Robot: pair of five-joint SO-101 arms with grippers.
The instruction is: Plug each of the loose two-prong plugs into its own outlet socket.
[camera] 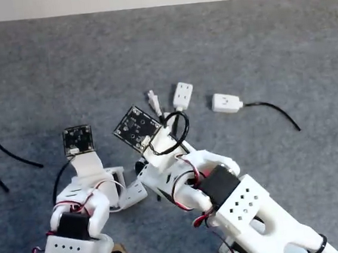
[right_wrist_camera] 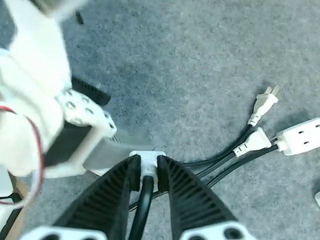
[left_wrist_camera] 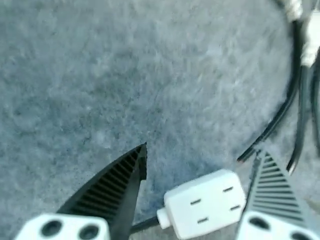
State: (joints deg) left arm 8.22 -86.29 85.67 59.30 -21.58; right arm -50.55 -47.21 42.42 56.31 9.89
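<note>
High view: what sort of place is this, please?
Probably a robotics test bench rather than a home: a flat surface under grey carpet-like covering, two white arms with bare wiring, and loose outlet sockets and plugs on black cords.

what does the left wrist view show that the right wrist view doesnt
Left wrist view's own: the open left gripper straddling an outlet socket, slots showing. Right wrist view's own: the right gripper shut on a white connector, a loose two-prong plug, a second socket, the left arm. Shared: grey carpet, black cables.
</note>
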